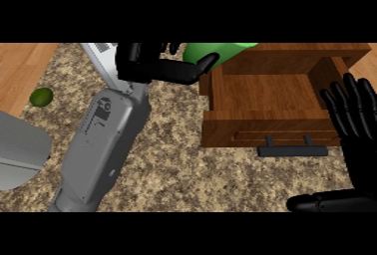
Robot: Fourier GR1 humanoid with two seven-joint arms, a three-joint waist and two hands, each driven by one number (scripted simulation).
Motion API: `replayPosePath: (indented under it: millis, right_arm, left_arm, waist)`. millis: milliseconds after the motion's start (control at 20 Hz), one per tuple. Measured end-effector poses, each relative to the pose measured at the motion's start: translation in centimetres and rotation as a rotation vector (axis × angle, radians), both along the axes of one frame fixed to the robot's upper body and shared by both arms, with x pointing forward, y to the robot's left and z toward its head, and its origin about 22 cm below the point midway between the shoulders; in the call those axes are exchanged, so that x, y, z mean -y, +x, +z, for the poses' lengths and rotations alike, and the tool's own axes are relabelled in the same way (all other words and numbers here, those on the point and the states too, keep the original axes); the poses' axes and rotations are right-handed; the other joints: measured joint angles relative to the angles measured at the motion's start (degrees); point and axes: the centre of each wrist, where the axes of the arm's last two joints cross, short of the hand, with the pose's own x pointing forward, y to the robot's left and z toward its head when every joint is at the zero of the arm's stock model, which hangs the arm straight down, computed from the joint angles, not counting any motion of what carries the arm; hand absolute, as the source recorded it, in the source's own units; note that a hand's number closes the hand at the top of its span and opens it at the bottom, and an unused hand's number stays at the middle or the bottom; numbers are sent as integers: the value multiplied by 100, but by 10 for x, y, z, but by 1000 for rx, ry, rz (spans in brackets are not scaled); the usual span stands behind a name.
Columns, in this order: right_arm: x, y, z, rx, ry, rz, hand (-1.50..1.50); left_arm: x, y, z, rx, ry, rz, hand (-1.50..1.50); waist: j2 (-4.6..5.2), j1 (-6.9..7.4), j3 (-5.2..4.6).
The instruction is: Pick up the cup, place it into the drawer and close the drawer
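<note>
The green cup (221,50) shows at the top of the head view, just past the far left corner of the open wooden drawer (265,92). My left hand (154,62) is curled against the cup's left side, thumb pressed on it, and hides part of it. The drawer's inside is bare wood and its black handle (292,151) faces me. My right hand (353,119) rests open at the right edge, fingers up, beside the drawer's right wall.
A small green lime (41,96) lies on the speckled counter (184,174) at the left. A grey rounded object (18,149) sits at the lower left edge. The wooden cabinet top (309,50) rises behind the drawer.
</note>
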Motion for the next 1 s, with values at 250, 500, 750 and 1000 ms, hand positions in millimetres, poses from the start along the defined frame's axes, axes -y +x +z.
replayPosePath:
  millis: [250,500,750,1000]
  right_arm:
    - [11,14,5,1,-3,-3,-150]
    - [6,15,4,7,-7,11,-150]
    - [5,11,5,4,-1,18,-150]
    - [2,15,6,13,-1,25,-150]
  left_arm:
    - [26,15,5,-31,42,3,150]
    - [42,29,-2,-60,64,16,150]
    - [59,38,-7,-89,88,41,150]
    - [69,45,-14,-120,121,51,150]
  waist:
    - [11,-27,0]
    - [19,-62,0]
    - [33,-147,2]
    - [52,-215,1]
